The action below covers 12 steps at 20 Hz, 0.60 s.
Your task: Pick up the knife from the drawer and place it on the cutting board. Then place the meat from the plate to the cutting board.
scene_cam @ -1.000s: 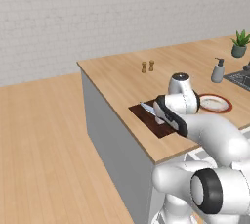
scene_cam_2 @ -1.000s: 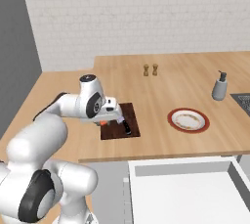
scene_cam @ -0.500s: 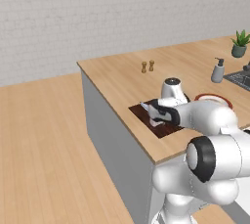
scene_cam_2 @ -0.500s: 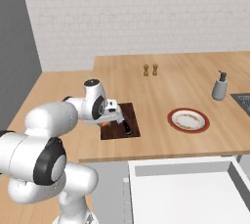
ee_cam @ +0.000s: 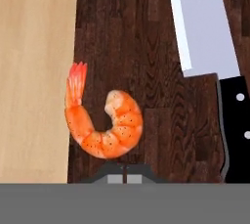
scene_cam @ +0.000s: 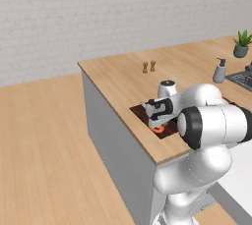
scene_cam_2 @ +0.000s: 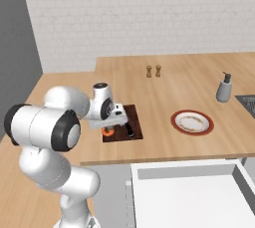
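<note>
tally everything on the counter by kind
cutting board: 1
knife: 1
meat: 1
plate: 1
shakers: 2
soap dispenser: 1
potted plant: 1
total: 8

Even bright rendered light, soft shadows, sharp.

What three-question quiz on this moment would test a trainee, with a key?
1. True or false: the meat lies on the cutting board.
2. What lies beside the meat on the board? A) the knife B) a spoon C) a fork
3. Is the gripper open or shut?

Key: 1 true; 2 A; 3 shut, and not on the meat, which lies just ahead of the fingertips in the hand view.
</note>
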### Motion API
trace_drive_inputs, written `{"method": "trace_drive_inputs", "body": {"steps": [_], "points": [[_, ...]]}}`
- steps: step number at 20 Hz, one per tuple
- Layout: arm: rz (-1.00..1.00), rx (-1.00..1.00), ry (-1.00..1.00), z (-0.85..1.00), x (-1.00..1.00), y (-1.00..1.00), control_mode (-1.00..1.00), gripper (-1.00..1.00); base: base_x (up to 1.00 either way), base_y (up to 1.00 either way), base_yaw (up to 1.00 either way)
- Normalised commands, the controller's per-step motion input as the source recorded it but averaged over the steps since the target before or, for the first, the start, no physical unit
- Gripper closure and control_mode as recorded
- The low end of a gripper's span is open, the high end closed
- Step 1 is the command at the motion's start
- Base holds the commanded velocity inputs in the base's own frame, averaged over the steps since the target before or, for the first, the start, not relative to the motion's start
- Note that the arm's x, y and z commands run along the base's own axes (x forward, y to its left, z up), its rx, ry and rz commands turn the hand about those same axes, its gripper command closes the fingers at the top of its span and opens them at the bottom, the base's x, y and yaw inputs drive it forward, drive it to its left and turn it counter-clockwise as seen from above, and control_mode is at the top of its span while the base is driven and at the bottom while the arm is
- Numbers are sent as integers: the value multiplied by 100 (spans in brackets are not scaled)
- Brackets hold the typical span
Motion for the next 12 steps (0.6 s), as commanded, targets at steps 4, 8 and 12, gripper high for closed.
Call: {"method": "trace_drive_inputs", "body": {"steps": [4, 8, 12], "points": [[0, 0, 2, 0, 17, -15, -100, 100, 0, 0, 0], [0, 0, 0, 12, -2, -1, -100, -100, 0, 0, 0], [0, -4, -1, 51, -24, -2, -100, -100, 0, 0, 0]]}}
